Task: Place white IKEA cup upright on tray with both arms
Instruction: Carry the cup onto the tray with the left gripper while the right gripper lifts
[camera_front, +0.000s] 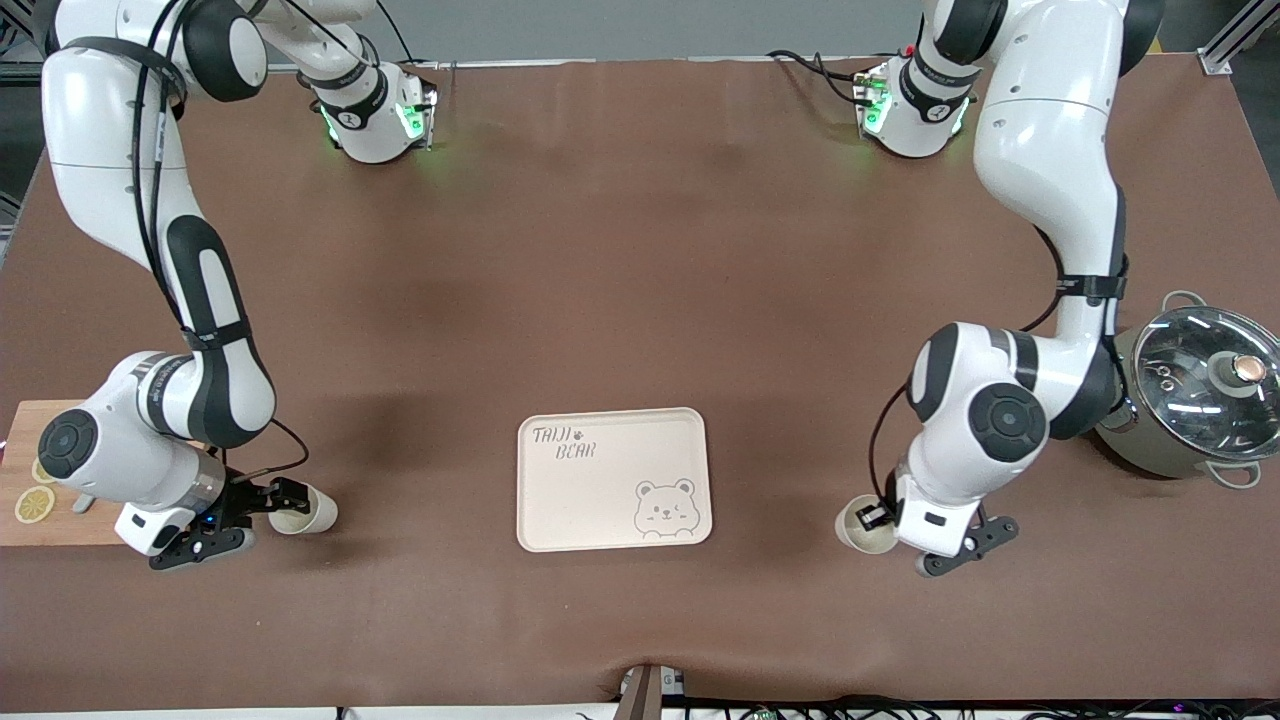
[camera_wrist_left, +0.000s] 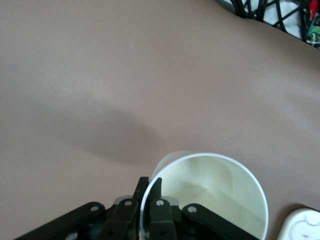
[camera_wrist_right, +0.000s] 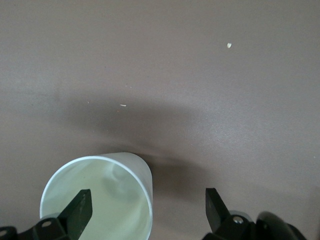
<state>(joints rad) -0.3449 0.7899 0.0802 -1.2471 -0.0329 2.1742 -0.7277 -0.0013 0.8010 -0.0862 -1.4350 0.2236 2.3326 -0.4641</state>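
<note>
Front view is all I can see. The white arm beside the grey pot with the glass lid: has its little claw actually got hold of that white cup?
Observer: Yes. The left wrist view shows the left gripper shut on the rim of the round white cup, with one finger inside the wall and one outside.
Operator: And the arm over by the wooden cutting board?
Observer: Not gripping. The right wrist view shows the right gripper open. One finger is in the mouth of the second white cup and the other stands clear of its wall.
</note>
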